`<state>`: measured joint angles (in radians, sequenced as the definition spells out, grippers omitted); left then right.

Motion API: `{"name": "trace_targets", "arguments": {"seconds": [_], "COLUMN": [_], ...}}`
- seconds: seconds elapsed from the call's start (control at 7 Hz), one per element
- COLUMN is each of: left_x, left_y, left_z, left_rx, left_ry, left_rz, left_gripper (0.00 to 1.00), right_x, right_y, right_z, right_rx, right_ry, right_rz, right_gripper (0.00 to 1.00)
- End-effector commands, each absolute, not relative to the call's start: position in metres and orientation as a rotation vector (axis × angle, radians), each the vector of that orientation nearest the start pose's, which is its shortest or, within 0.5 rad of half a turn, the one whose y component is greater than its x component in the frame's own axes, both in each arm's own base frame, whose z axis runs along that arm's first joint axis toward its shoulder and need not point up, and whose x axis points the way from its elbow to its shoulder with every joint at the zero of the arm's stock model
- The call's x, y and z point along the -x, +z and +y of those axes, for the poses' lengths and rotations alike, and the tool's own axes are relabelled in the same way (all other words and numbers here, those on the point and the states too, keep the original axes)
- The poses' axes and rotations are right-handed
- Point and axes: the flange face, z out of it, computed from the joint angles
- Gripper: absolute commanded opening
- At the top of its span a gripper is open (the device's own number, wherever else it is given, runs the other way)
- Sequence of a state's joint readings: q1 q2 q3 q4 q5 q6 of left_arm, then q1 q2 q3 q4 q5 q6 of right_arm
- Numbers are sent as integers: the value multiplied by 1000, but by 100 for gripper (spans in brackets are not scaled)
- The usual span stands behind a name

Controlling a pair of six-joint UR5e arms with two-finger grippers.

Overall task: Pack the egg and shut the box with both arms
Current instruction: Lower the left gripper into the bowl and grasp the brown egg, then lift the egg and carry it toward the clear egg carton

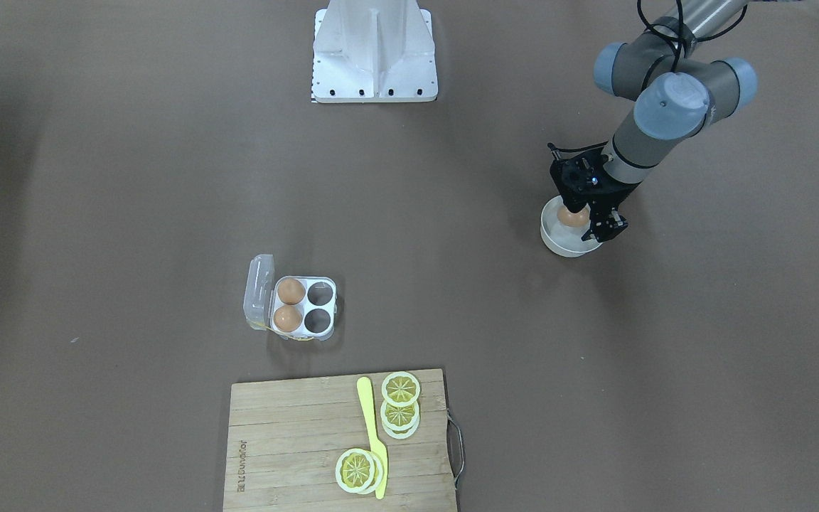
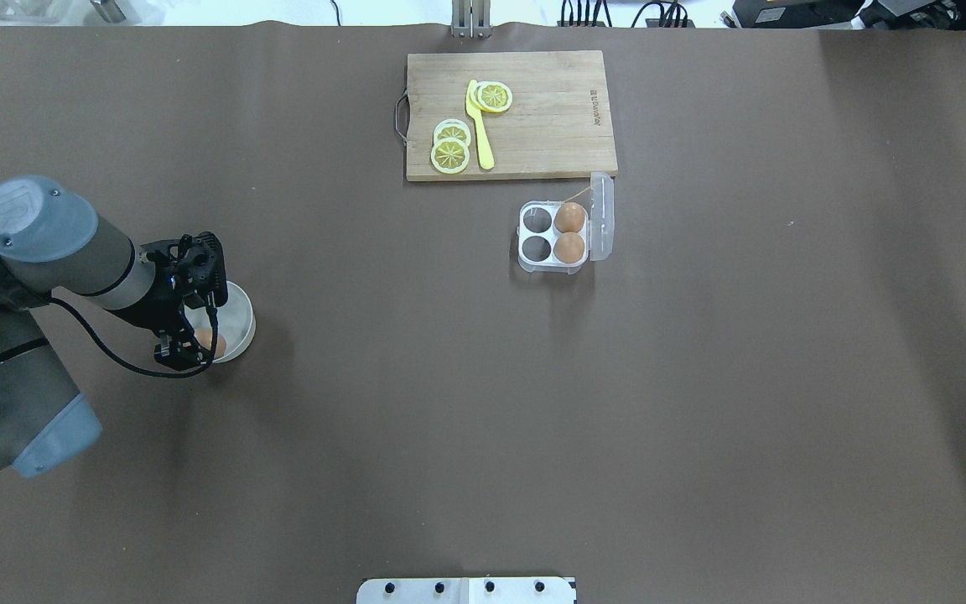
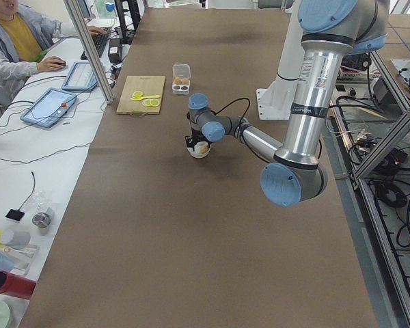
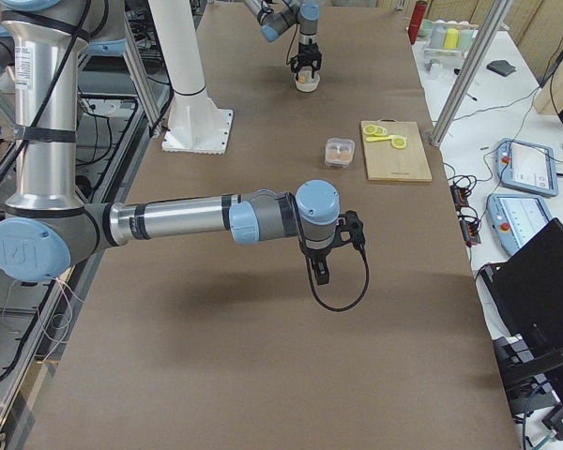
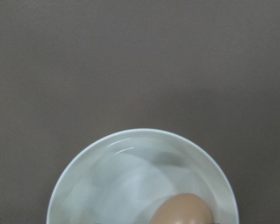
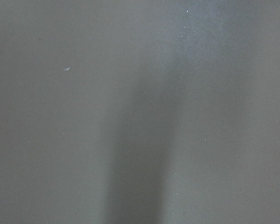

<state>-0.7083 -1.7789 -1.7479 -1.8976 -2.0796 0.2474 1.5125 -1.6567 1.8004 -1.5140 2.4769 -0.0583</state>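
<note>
the step in hand looks like picking up the egg. at the left side of the table the left gripper [image 2: 194, 348] is down in the white bowl [image 2: 244, 315], right by the egg [image 2: 211, 342]. the egg sits low in the bowl, toward its near side. the fingers are wide, not pinching the egg.

next, i think the egg must be held softly and lifted straight up over the bowl's rim, so it does not bump or crack. then it has to ride to the right, across a wide bare stretch of brown table [image 2: 382, 377]. nothing stands between the bowl and the box.

far back lies the wooden cutting board [image 2: 550, 126] with lemon slices [image 2: 449, 155] and a yellow knife [image 2: 480, 138]. it is just beyond the box [image 2: 552, 234], so the arm should not swing too far back.

the box is open. two eggs fill its right cups and the two left cups [image 2: 536, 233] are empty. the clear lid [image 2: 603, 210] stands up on the right side, so coming from the left keeps clear of it.

the right gripper [image 4: 321, 274] hangs above bare table, well apart from the box. i cannot tell if it is open or closed. it has room to come in for the lid.
</note>
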Motion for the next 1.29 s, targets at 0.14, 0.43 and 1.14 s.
{"name": "trace_targets", "arguments": {"seconds": [0.14,0.43,1.14], "left_x": [-391,-378,-387], "left_y": [430,408,259], "left_z": [-441,-432,-477], "left_rx": [-531,-428,-490], "left_ry": [1186,1159,893], "left_rz": [733,710,858], "left_gripper": [31,0,0], "right_x": [-28,-28,-28], "right_y": [571,571,569], "right_z": [-464,-464,-470], "right_rx": [-186,-181,-185], "right_ry": [-199,-195,-195], "right_rz": [-905,-905,-899], "right_gripper": [100,100,100]}}
